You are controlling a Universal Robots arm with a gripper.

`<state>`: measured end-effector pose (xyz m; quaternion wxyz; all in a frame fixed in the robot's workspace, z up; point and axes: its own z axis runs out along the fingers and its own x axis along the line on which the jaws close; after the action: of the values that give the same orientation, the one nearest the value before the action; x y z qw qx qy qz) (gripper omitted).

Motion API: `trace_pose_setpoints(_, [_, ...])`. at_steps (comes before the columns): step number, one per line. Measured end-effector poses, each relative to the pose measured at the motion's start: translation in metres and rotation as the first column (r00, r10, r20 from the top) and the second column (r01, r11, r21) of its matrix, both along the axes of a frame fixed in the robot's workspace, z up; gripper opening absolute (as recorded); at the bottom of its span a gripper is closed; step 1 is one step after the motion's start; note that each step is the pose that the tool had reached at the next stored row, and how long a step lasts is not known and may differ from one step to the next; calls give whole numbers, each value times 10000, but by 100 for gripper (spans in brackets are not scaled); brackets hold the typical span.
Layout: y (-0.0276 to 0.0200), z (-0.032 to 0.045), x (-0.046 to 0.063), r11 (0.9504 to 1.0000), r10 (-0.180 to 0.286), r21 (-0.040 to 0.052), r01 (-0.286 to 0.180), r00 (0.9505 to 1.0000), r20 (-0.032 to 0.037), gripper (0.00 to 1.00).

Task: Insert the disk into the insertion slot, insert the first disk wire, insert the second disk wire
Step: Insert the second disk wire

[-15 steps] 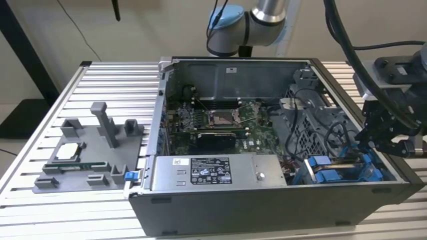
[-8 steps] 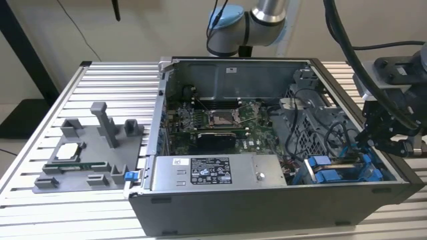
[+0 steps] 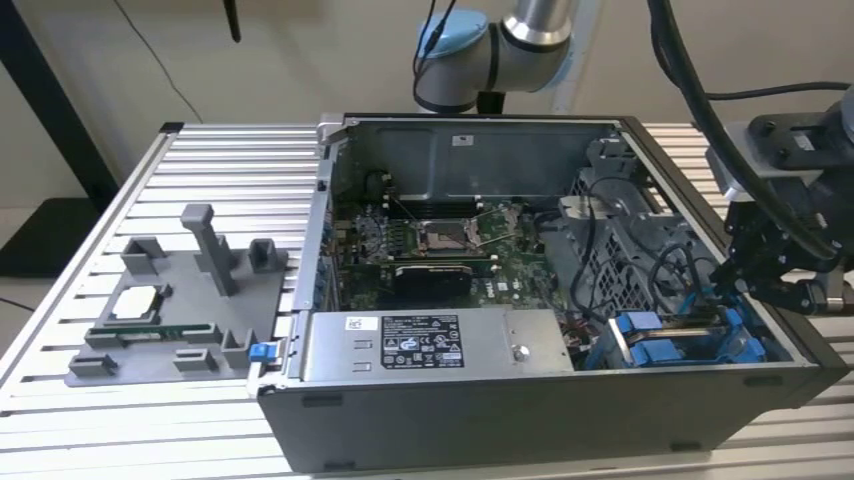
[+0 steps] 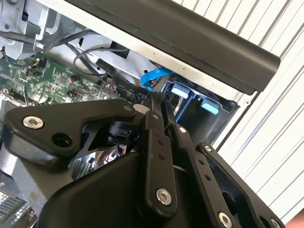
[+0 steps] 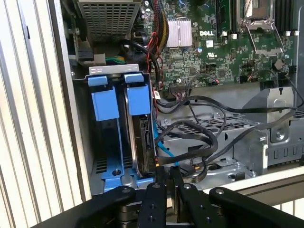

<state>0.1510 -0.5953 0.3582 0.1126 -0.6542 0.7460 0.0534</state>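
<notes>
**Disk seated in the cage, end effector down among the cables**

The open computer case (image 3: 534, 420), dark sheet metal, lies on a ribbed aluminium counter (image 3: 214, 160). A silver power-supply box (image 3: 427, 345) sits along its near wall, and a grey moulded tray (image 3: 147, 330) rests on the counter at the exterior view's left.

In the first wrist view, two bright blue plastic fronts stand side by side in the grey drive cage (image 5: 114, 70). The disk (image 5: 139, 100) is the one nearer the cables. It stands on edge in the insertion slot, its dark metal flank running down behind its blue tab. The other blue carrier (image 5: 104, 102) is just beside it.

The end effector (image 5: 168, 172) is black and jointed with bright screw heads. Its two fingers are drawn together at the tips, close to a thin blue cable (image 5: 164, 149) and a tangle of black wires. I cannot tell whether a wire is pinched between them.

The first wrist view takes in the green motherboard (image 5: 213, 52). The exterior view places the end effector (image 3: 734, 285) at the case's right end.
</notes>
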Motion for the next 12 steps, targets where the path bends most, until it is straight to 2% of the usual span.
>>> trace_pose_setpoints(4, [-2,13,-16,10000,-3,34,3,10000,0,0])
trace_pose_setpoints(8, [-1,82,-54,9999,-2,163,2,10000,-1,0])
trace_pose_setpoints(12, [-1,183,-142,9995,-3,328,3,10000,0,0])
